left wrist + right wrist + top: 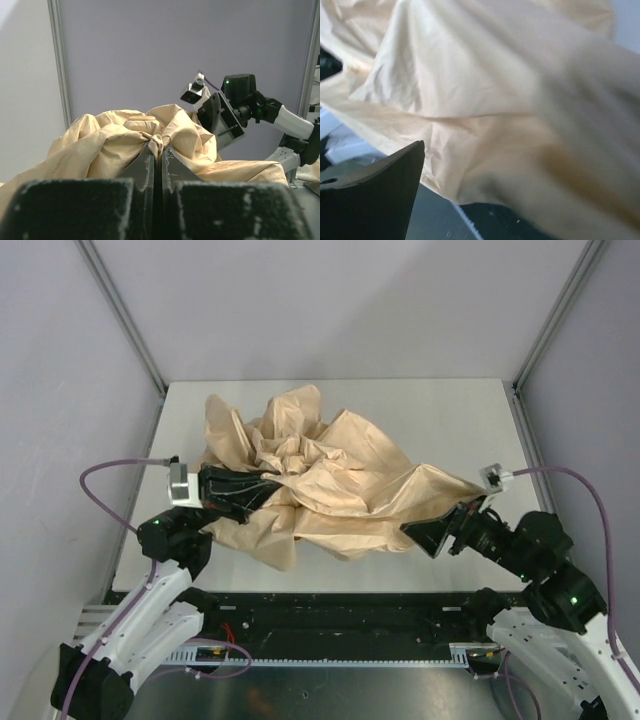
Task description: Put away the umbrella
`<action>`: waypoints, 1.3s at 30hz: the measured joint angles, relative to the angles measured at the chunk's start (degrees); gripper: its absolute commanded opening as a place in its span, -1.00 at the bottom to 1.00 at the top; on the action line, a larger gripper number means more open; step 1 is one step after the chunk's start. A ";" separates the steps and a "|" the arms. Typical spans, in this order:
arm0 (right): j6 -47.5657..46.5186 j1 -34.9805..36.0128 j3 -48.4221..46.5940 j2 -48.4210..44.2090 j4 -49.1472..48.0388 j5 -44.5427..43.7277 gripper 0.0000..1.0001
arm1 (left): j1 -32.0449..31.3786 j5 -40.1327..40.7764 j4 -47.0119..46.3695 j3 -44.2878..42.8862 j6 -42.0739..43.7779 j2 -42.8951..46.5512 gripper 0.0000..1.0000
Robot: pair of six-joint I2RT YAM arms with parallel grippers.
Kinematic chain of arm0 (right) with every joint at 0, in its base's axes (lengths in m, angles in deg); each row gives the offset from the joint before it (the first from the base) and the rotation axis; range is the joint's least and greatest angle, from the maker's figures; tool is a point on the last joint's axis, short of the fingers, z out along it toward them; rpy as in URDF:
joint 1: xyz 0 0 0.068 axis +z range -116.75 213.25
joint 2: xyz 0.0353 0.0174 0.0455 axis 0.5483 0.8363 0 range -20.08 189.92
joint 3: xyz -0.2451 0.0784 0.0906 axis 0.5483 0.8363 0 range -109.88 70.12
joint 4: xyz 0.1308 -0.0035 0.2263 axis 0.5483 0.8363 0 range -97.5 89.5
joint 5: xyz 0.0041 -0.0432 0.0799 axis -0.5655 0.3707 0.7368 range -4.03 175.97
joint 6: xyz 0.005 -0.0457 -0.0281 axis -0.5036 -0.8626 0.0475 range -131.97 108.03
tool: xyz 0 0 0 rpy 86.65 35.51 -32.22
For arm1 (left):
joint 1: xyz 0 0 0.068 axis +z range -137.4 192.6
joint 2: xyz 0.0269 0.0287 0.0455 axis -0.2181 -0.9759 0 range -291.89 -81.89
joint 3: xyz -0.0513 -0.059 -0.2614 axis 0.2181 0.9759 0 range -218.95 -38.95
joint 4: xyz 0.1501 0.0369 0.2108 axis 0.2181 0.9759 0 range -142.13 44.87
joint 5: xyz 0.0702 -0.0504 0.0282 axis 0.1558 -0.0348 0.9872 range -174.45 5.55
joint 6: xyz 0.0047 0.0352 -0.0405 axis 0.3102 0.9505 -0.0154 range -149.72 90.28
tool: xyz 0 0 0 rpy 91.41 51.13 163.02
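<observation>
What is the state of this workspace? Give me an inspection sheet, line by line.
Surface: white table, partly covered by fabric.
Job's things: umbrella, beige canopy crumpled in a loose heap, not packed; shaft and handle hidden.
Clutter: nothing seen.
Grippers: left gripper, jaws shut on a canopy fold; right gripper, jaws open at the canopy's near right edge, holding nothing.
Cables: purple cables loop from both wrists, clear of the fabric.
Surroundings: grey walls with metal posts; nothing else seen.

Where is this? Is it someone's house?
Probably not a house: it looks like a robot test booth. Grey panels in metal posts box in a white table, where the left arm and right arm reach a beige umbrella.
</observation>
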 measured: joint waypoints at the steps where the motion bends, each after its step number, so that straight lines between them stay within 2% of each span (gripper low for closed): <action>1: -0.22 -0.02 -0.52 1.36 -0.70 3.74 0.98 | 0.00 0.48 0.35 -0.31 -0.39 0.02 -1.00; 4: -0.39 0.66 -0.26 5.86 -1.07 9.66 0.99 | 0.02 2.34 1.51 -1.20 -0.57 0.13 -1.00; 10: 3.93 0.59 3.65 6.19 -2.45 9.70 0.99 | 0.04 12.92 7.26 -2.80 -2.95 1.99 -1.00; 13: 8.61 -0.09 5.68 9.09 -8.39 12.61 0.99 | 0.04 17.18 9.07 -4.33 -5.57 1.77 -1.00; 17: 14.58 0.02 10.10 17.25 -22.67 22.10 0.99 | -0.02 19.65 10.73 -5.60 -8.11 1.97 -1.00; 19: 14.99 0.50 11.34 18.67 -25.14 23.87 0.99 | -0.02 20.98 12.76 -5.62 -8.37 2.91 -1.00; 21: 13.94 0.15 11.28 16.81 -23.45 22.71 0.99 | -0.02 22.49 15.50 -5.62 -7.82 4.31 -1.00; 25: 12.48 -5.44 9.14 8.00 -14.93 12.72 0.99 | 0.00 24.74 20.33 -5.62 -4.66 6.99 -1.00; 28: 12.55 -9.99 8.79 0.61 -13.05 7.10 0.99 | 0.04 24.83 22.75 -5.62 -1.66 7.63 -1.00; 32: 11.50 -11.43 7.02 -5.90 -16.59 5.38 0.99 | 0.04 22.18 24.96 -5.62 1.84 7.56 -1.00; 34: 9.25 -11.58 4.31 -4.72 -16.68 5.29 0.98 | 0.04 19.47 25.90 -5.60 3.93 7.56 -1.00; 39: -3.98 -11.58 -8.26 6.62 -11.67 6.60 0.59 | 0.02 11.32 27.69 -5.44 8.41 8.70 -1.00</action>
